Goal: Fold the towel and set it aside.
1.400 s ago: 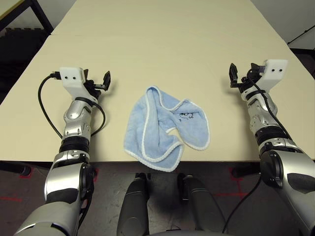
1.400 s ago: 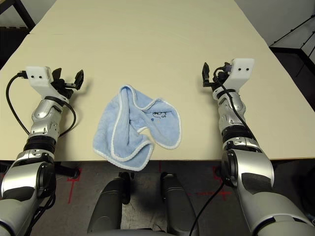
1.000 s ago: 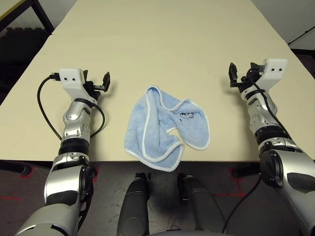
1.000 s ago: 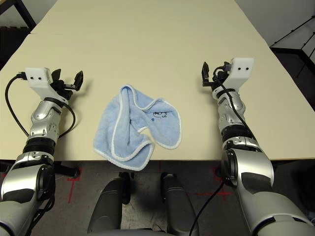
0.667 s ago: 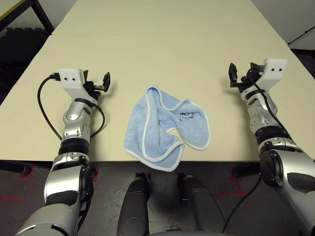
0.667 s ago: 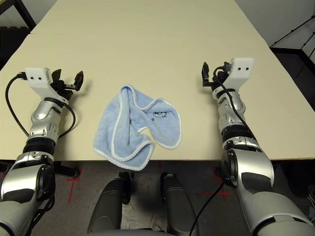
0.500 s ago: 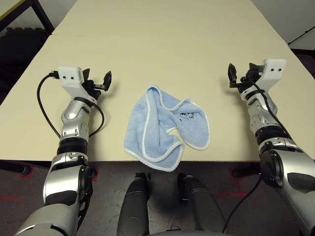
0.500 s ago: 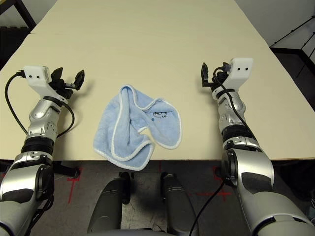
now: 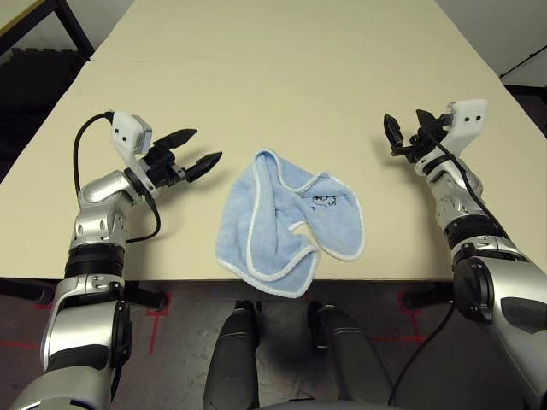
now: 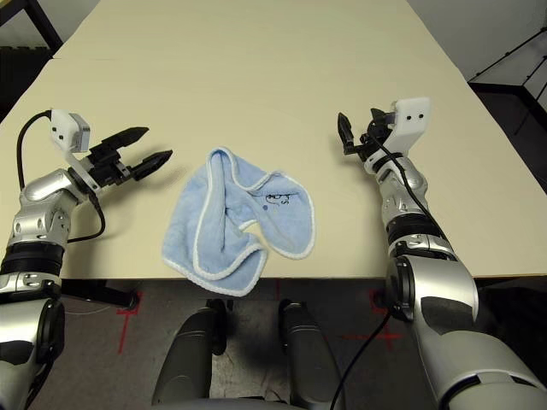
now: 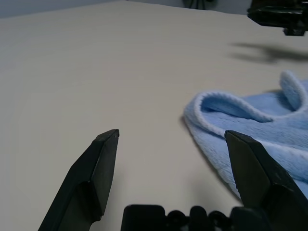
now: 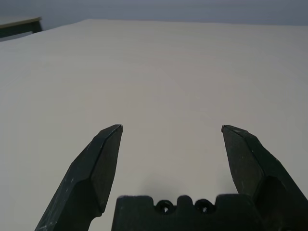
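Towel (image 9: 289, 224) crumpled at counter's (image 9: 273, 94) near edge, slightly overhanging.
Left gripper (image 9: 209, 143) and right gripper (image 9: 405, 121): both wide open, empty.

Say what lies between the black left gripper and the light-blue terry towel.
Bare beige tabletop, seen in the left eye view, between gripper and towel.

Paired head cameras share the table (image 9: 282, 94) below; wrist cameras face along fingers.

My left jaws (image 9: 209, 146) have swung toward the towel (image 9: 289, 224), upper left of the frame; my right jaws (image 9: 408, 127) have shifted slightly leftward, upper right.
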Available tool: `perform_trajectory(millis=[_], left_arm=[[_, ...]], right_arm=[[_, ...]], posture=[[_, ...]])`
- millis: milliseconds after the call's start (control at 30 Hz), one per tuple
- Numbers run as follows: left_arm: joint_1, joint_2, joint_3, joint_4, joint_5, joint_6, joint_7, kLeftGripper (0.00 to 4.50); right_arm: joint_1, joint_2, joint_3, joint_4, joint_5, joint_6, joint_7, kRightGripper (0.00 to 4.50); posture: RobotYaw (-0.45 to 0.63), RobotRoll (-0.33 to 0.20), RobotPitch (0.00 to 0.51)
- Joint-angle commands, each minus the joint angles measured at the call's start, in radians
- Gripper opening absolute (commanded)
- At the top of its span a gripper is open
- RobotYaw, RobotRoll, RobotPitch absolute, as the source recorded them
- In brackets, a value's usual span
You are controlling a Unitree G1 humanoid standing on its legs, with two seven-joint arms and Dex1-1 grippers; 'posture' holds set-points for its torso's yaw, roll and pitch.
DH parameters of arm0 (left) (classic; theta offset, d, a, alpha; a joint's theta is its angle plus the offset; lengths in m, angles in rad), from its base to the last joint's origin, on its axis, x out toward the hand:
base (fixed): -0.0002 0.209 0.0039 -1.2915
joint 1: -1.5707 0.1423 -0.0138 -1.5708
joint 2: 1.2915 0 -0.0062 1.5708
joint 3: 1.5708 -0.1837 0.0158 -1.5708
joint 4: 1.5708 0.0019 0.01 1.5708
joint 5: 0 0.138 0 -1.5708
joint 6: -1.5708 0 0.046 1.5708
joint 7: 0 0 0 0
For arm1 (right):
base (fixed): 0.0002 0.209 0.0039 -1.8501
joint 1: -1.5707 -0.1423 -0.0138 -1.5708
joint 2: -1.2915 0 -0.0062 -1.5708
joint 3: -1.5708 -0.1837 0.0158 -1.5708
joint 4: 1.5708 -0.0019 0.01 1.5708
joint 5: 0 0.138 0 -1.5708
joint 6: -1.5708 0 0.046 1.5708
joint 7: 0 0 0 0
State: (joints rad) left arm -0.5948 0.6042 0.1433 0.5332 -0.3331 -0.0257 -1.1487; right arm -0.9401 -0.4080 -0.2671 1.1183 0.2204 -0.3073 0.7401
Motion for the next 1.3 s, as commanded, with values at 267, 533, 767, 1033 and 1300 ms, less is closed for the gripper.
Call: perform_trajectory(millis=[267, 533, 767, 1033, 1300], left_arm=[[0.103, 0.017, -0.054, -0.15, -0.013, 0.018, -0.124, 4.44], [0.124, 0.006, -0.046, -0.212, -0.033, 0.02, -0.126, 4.44], [0.129, 0.001, -0.049, -0.228, -0.042, 0.031, -0.109, 4.44], [0.127, -0.002, -0.058, -0.233, -0.042, 0.041, -0.101, 4.44], [0.124, -0.005, -0.062, -0.242, -0.041, 0.049, -0.096, 4.44]], right_arm=[[-0.136, -0.062, 0.139, 0.041, -0.072, 0.031, 0.418, 4.5], [-0.178, -0.086, 0.279, 0.07, -0.186, -0.064, 0.678, 4.5], [-0.194, -0.087, 0.333, 0.095, -0.246, -0.186, 0.745, 4.5], [-0.207, -0.062, 0.35, 0.113, -0.274, -0.225, 0.746, 4.5], [-0.22, -0.031, 0.362, 0.122, -0.305, -0.22, 0.71, 4.5]], posture=[[0.04, 0.0, 0.187], [0.06, 0.0, 0.189], [0.06, 0.0, 0.188], [0.06, 0.0, 0.188], [0.06, 0.0, 0.188]])
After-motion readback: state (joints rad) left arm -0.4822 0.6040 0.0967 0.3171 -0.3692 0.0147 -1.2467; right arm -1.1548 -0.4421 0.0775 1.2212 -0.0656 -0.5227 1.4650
